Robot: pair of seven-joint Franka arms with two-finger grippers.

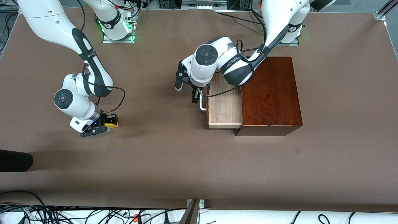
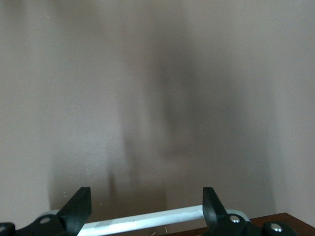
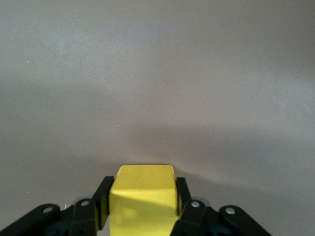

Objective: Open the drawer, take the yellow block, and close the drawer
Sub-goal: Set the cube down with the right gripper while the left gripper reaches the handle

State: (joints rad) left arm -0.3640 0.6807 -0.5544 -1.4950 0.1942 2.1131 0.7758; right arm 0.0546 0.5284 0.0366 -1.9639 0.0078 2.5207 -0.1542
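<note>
The right gripper (image 1: 107, 123) pinches the block (image 1: 111, 124) low over the table near the right arm's end. The left gripper (image 1: 196, 97), fingers spread, straddles the handle (image 1: 202, 102) of the open drawer (image 1: 224, 104), ready to push toward the box (image 1: 270, 95).

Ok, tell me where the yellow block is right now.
The yellow block is clamped in the right gripper low over the bare table toward the right arm's end, well away from the open drawer.
</note>
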